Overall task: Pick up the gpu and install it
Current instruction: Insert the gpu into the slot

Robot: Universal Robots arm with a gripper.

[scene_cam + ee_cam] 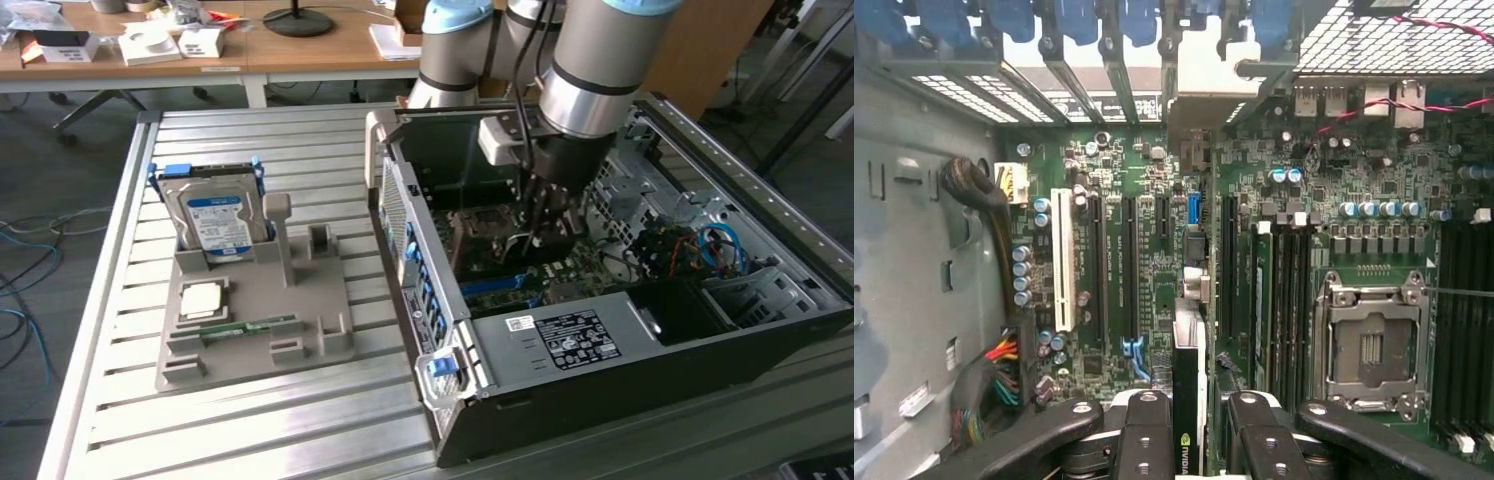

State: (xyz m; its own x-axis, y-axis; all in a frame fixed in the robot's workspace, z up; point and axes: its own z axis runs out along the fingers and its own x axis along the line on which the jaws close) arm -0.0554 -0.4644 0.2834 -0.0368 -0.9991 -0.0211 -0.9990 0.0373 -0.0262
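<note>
- Gripper [1199, 418] clamped on the one gpu [1188, 385]; card sits edge-on between its two fingers [1146, 428].
- The gpu is inside the open PC case [641, 350], over the motherboard [1154, 160]; slot contact unclear.
- Grey tray [314, 325] on counter [267, 140] holds one hard drive [214, 220], one CPU [203, 300] and one memory stick [247, 328].

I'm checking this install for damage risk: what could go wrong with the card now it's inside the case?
1. The gpu, held on edge in the gripper, hangs over closely spaced black slots. A small offset might put it in the wrong one or scrape the motherboard.
2. Its grey end bracket sits by the blue rear latches and could catch there.
</note>
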